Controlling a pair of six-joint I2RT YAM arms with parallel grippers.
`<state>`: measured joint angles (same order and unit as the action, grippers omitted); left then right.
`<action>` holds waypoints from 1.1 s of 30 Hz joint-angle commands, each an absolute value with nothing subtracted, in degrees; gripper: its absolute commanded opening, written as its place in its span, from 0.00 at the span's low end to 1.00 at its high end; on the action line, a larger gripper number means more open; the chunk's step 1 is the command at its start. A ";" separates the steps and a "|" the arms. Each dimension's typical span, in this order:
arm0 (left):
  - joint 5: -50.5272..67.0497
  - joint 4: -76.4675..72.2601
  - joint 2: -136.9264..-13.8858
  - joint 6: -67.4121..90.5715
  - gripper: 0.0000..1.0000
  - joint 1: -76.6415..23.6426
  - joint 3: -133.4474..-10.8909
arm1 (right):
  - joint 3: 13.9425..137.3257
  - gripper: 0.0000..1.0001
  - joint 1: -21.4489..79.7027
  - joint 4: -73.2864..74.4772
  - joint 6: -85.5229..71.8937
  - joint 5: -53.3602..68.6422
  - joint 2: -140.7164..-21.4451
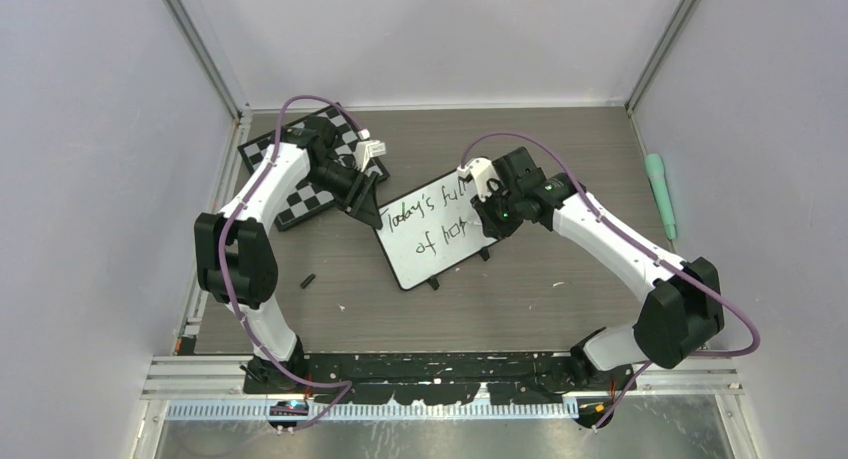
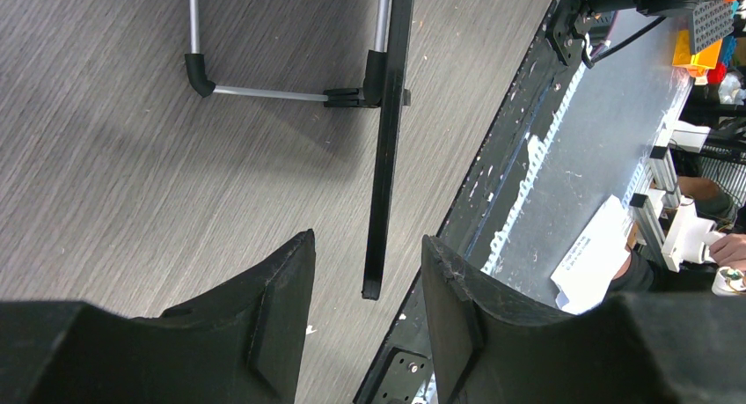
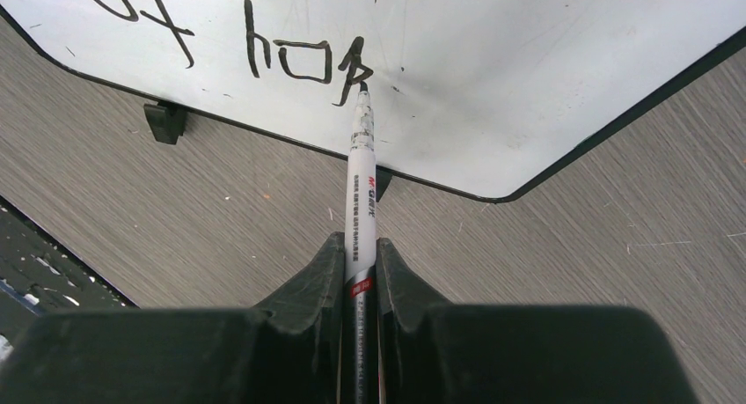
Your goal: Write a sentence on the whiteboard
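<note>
Grey wood-grain worktop (image 1: 500, 309) carries the whiteboard (image 1: 430, 254), which sits askew near the middle, between the two arms. Two of its small black feet (image 3: 164, 121) show at the near edge in the right wrist view. The sentence (image 1: 440, 214) runs across the whiteboard in two slanted lines of black marker. In the top view it reads "Today's ful" above and "of hop" below, and the right arm covers whatever lies further along each line.

The right claw (image 3: 359, 241) is closed tight on a white-barrelled marker (image 3: 361, 184), both fingers pressed against its sides. The marker's black tip touches the whiteboard at the last stroke of the "p" in "hop".

The left claw (image 2: 368, 241) hovers at the whiteboard's far left corner, beside the black-and-white chessboard (image 1: 300, 199). Its fingers (image 2: 281, 307) are partly open and grip nothing. In the left wrist view the whiteboard's thin black frame is seen edge-on, running down into the gap between them and clear of both pads. A silver wire bracket with black ends (image 2: 201, 74) joins that frame and rests on the worktop.

A small black piece (image 1: 308, 278) lies on the worktop to the left of the whiteboard, well apart from it. A teal pen-shaped object (image 1: 660, 194) lies along the worktop's right edge, near the wall.
</note>
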<state>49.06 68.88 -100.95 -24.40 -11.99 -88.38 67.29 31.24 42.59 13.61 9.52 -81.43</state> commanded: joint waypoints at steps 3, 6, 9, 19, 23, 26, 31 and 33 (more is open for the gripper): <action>49.40 69.29 -98.96 -24.95 0.50 -12.22 -89.63 | 69.02 0.00 30.91 41.80 14.48 8.70 -82.49; 49.39 69.19 -99.05 -25.00 0.50 -12.22 -89.66 | 68.91 0.00 30.93 41.60 14.67 8.47 -82.78; 49.44 69.08 -99.35 -25.00 0.50 -12.22 -89.56 | 68.95 0.00 30.94 41.42 14.94 8.12 -83.34; 49.47 68.92 -99.43 -24.83 0.50 -12.22 -89.56 | 68.92 0.00 28.65 40.86 15.98 6.81 -83.50; 49.57 68.93 -99.62 -24.71 0.50 -12.22 -89.73 | 69.98 0.00 27.97 40.87 16.08 6.62 -83.54; 49.61 68.97 -99.67 -24.68 0.50 -12.24 -89.87 | 70.88 0.00 28.00 40.98 16.00 7.22 -83.71; 49.61 69.03 -99.74 -24.69 0.50 -12.27 -90.12 | 72.16 0.00 27.98 41.65 15.78 8.21 -84.58; 49.58 69.08 -99.84 -24.70 0.50 -12.23 -90.24 | 72.60 0.00 27.98 41.70 15.64 8.62 -84.68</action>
<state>49.04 68.88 -100.95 -24.40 -12.01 -88.38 69.73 28.27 42.85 15.16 8.08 -84.29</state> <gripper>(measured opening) 0.496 0.197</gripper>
